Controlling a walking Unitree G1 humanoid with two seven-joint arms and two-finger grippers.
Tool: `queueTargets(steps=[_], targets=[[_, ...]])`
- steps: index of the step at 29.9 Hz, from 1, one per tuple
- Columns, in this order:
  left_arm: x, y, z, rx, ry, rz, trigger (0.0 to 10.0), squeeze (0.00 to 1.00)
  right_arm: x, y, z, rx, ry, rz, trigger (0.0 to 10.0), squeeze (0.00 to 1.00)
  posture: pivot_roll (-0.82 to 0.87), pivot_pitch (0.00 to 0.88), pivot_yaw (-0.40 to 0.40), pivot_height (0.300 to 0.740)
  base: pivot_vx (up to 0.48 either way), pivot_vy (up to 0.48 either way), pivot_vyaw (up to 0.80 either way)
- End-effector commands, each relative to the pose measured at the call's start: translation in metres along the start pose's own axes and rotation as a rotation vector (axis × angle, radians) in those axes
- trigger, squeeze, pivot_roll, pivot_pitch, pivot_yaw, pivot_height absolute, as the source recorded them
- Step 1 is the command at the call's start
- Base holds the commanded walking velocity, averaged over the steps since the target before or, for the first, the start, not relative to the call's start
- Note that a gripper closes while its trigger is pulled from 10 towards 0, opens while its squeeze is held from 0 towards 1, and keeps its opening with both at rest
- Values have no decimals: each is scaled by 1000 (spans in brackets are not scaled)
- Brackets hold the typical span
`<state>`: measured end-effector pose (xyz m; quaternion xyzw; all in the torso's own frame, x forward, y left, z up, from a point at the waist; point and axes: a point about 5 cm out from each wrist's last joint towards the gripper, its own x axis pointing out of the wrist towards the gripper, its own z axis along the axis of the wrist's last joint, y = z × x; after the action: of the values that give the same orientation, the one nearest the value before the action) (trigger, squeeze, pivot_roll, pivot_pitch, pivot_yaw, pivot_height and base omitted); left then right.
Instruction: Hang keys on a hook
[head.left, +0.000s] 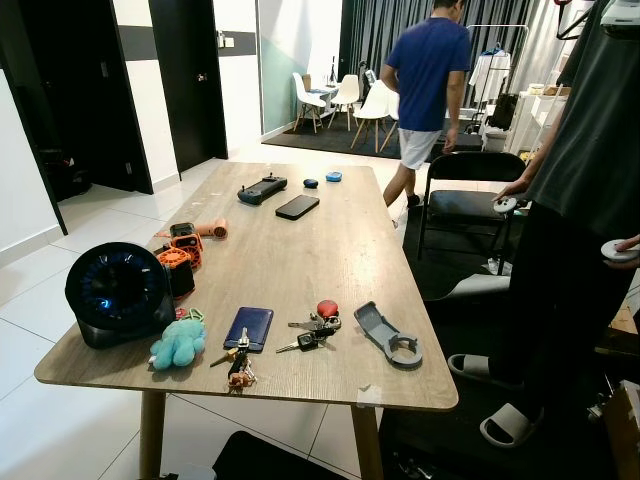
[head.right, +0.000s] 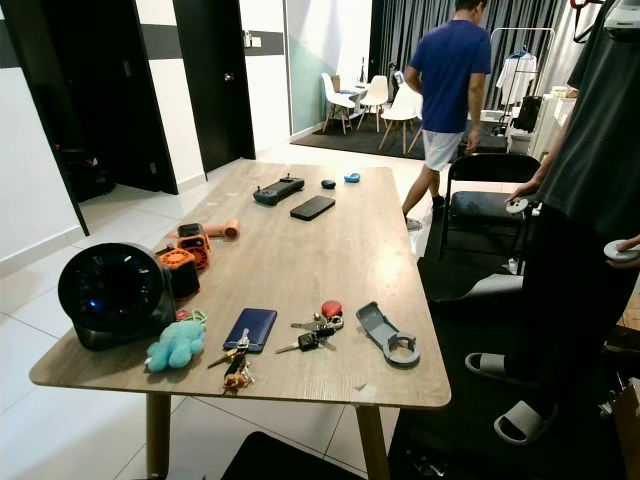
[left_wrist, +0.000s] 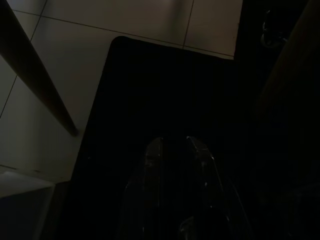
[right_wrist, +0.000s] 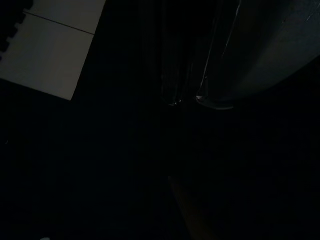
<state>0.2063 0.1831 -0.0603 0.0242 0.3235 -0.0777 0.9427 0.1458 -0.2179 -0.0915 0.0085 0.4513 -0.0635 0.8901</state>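
A bunch of keys with a round red tag (head.left: 314, 324) lies near the front edge of the wooden table (head.left: 300, 250). A second, smaller bunch of keys (head.left: 237, 366) lies at the front edge, just below a dark blue wallet (head.left: 250, 326). To the right of the red-tagged keys lies a grey hook piece (head.left: 388, 335) with a ring end, flat on the table. My left gripper (left_wrist: 174, 144) hangs idle over a dark mat and pale floor tiles beside a table leg. In the very dark right wrist view, my right gripper (right_wrist: 187, 100) hangs idle.
A black round fan (head.left: 118, 292), a teal plush toy (head.left: 178, 343), orange gadgets (head.left: 182, 250), a phone (head.left: 297, 207) and a controller (head.left: 262, 189) sit on the table. A person (head.left: 590, 200) with hand controllers stands at the right. Another person (head.left: 425, 90) walks behind a black chair (head.left: 470, 200).
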Motion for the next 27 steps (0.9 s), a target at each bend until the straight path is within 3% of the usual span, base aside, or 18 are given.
queueTargets(steps=[1, 10, 11, 13, 14, 15, 16, 17, 18, 19, 23, 27], targets=[[-1, 1, -2, 1, 11, 0, 10000, 0, 0, 3, -1, 0, 13, 4, 10000, 0, 36, 23, -3, 740, 0, 0, 0], [-2, 0, -6, 43, 43, -28, 10000, 0, 0, 7, -2, 22, 5, 6, 10000, 0, 38, 32, 2, 740, 0, 0, 0], [-5, 4, -4, 38, -3, -28, 10000, 0, -3, -9, -5, 79, -21, -78, 10000, 0, 37, 33, 8, 740, 0, 0, 0], [-5, 4, -4, 38, -3, -28, 10000, 0, -3, -9, -5, 79, -21, -78, 10000, 0, 37, 33, 8, 740, 0, 0, 0], [-6, 6, -1, 29, -37, -36, 10000, 0, -6, -22, -7, 108, -35, -140, 10000, 0, 35, 34, 9, 740, 0, 0, 0], [-6, 6, -1, 29, -37, -36, 10000, 0, -6, -22, -7, 108, -35, -140, 10000, 0, 35, 34, 9, 740, 0, 0, 0], [-8, 8, 5, 37, -100, -65, 10000, 0, -10, -39, -7, 144, -61, -219, 10000, 0, 37, 36, 13, 740, 0, 0, 0], [-8, 8, 5, 37, -100, -65, 10000, 0, -10, -39, -7, 144, -61, -219, 10000, 0, 37, 36, 13, 740, 0, 0, 0], [-10, 10, 12, 45, -163, -99, 10000, 0, -15, -57, -5, 168, -94, -292, 10000, 0, 37, 37, 14, 740, 0, 0, 0], [-16, 12, 25, 62, -278, -186, 10000, 0, -24, -85, 2, 193, -163, -395, 10000, 0, 33, 40, 17, 740, 0, 0, 0], [-21, 12, 33, 81, -343, -258, 10000, 0, -29, -100, 9, 203, -211, -445, 10000, 0, 31, 41, 18, 740, 0, 0, 0], [-29, 3, 52, 143, -425, -452, 10000, 0, -38, -128, 34, 252, -347, -514, 10000, 0, 31, 44, 16, 740, 0, 0, 0]])
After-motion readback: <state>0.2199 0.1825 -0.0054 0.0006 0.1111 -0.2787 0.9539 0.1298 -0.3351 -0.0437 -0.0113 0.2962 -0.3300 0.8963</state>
